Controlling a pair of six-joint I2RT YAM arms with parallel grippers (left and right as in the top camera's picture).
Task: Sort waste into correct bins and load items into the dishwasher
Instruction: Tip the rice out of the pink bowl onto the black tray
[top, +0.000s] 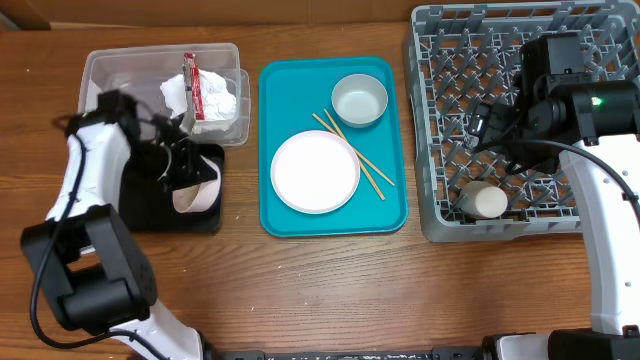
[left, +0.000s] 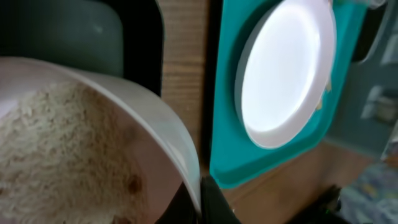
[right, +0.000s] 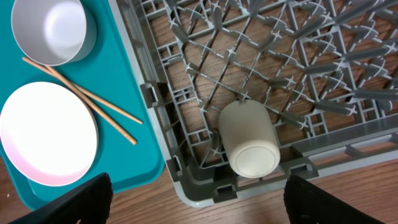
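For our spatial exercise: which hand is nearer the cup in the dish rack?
Right. The right hand hovers over the rack beside the cup; the left hand is beyond the teal tray.

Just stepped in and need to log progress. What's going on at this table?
The left hand holds a bowl of rice tilted above the black tray. The right hand hangs open over the dish rack, where a cup lies on its side. The clear tub holds tissue and a red wrapper. A plate, another bowl and chopsticks wait on the teal tray.
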